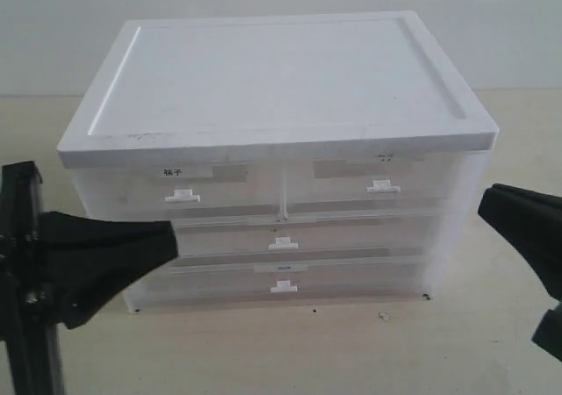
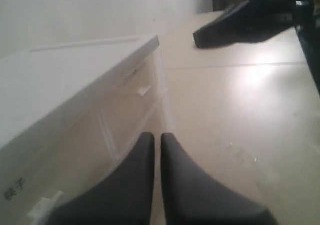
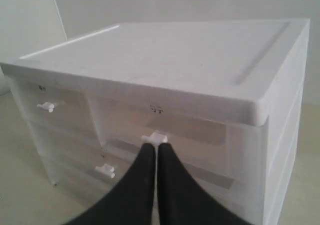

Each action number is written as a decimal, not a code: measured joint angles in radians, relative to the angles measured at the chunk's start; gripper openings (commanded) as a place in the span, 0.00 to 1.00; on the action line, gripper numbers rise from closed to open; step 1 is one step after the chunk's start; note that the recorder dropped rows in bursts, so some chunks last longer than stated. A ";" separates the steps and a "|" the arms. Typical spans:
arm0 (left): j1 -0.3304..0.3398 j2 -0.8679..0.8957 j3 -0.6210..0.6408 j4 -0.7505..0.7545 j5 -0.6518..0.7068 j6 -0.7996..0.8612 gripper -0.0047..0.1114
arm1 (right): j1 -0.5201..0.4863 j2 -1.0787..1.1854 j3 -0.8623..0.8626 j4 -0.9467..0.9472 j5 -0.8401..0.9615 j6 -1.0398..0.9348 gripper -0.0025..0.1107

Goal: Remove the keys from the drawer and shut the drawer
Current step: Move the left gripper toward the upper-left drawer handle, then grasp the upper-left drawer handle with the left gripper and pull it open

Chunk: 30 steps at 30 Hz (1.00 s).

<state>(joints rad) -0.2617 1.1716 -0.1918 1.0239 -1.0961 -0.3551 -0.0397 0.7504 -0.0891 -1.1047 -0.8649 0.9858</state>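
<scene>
The drawer (image 1: 176, 193) is the top left half-width one of a white cabinet. It is closed, with a dense black label and a small white tab handle (image 1: 182, 196). It also shows in the left wrist view (image 2: 45, 185) and the right wrist view (image 3: 50, 107). The keys are hidden. My left gripper (image 1: 173, 241) is shut and empty, in front of the cabinet's left side, its tips (image 2: 157, 137) beside the cabinet front. My right gripper (image 1: 485, 204) is shut and empty off the cabinet's right side; its tips (image 3: 157, 147) line up with the other half-width drawer's handle (image 3: 155, 137).
The cabinet has a flat white top (image 1: 281, 70). The top right half-width drawer (image 1: 378, 180) carries a fainter label. Two full-width translucent drawers (image 1: 283, 244) lie below, all closed. The cabinet stands on a beige table (image 1: 351, 351); the right arm (image 2: 240, 20) shows in the left wrist view.
</scene>
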 measured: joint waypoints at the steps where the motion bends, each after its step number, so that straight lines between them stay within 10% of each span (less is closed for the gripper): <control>1: -0.042 0.029 0.000 -0.036 0.015 0.071 0.08 | 0.000 0.047 0.000 0.013 -0.021 -0.045 0.02; 6: -0.189 0.141 0.000 -0.284 0.087 0.450 0.10 | 0.000 0.241 -0.001 0.103 -0.084 -0.250 0.02; 10: -0.279 0.216 -0.027 -0.437 0.102 0.716 0.31 | 0.000 0.405 -0.028 0.185 -0.230 -0.386 0.02; 30: -0.320 0.291 -0.152 -0.632 0.242 1.205 0.37 | 0.000 0.468 -0.039 0.196 -0.278 -0.424 0.02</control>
<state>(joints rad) -0.5818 1.4622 -0.3442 0.3919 -0.8542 0.8504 -0.0397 1.2187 -0.1286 -0.9090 -1.1431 0.5622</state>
